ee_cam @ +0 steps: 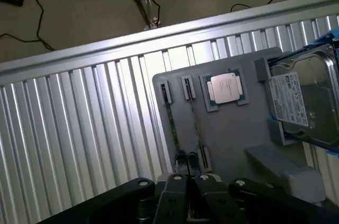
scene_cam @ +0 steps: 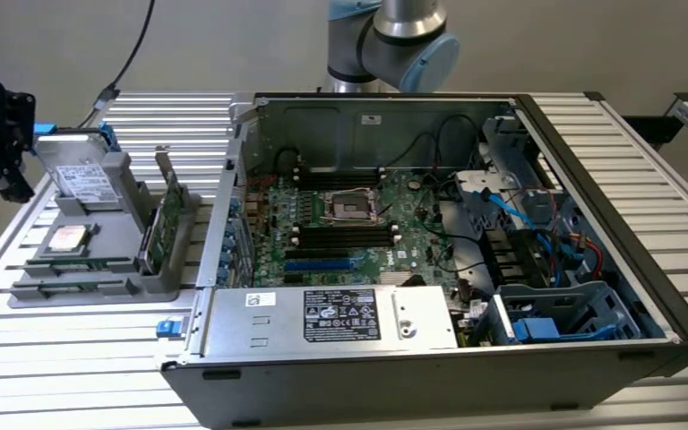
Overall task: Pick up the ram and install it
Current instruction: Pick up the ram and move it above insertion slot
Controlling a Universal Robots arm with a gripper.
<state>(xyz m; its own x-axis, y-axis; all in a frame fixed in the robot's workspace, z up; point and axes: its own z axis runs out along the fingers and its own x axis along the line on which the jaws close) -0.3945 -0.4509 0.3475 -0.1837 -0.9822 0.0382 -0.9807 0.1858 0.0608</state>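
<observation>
Tool [ee_cam: 188,180] is over at the exterior view's left, above the slatted metal surface [scene_cam: 69,349], fingers pinched shut with nothing I can see between them. From the wrist view it's hovering over one end of the gray holder [ee_cam: 233,134]. The ram [ee_cam: 173,123] is parked in that holder, a thin green stick standing on edge in a slot, with a second stick [ee_cam: 196,123] just beside it in the next slot. Next along in the holder you've got the square silver processor [ee_cam: 225,87], then the hard drive [ee_cam: 304,102] propped up on a tilt. The taller green card [scene_cam: 167,219] stands upright at the holder's far side. To the exterior view's right of all that is the open PC case [scene_cam: 583,179], motherboard [scene_cam: 344,219] facing up inside, and the arm [scene_cam: 394,40] sits behind the case
</observation>
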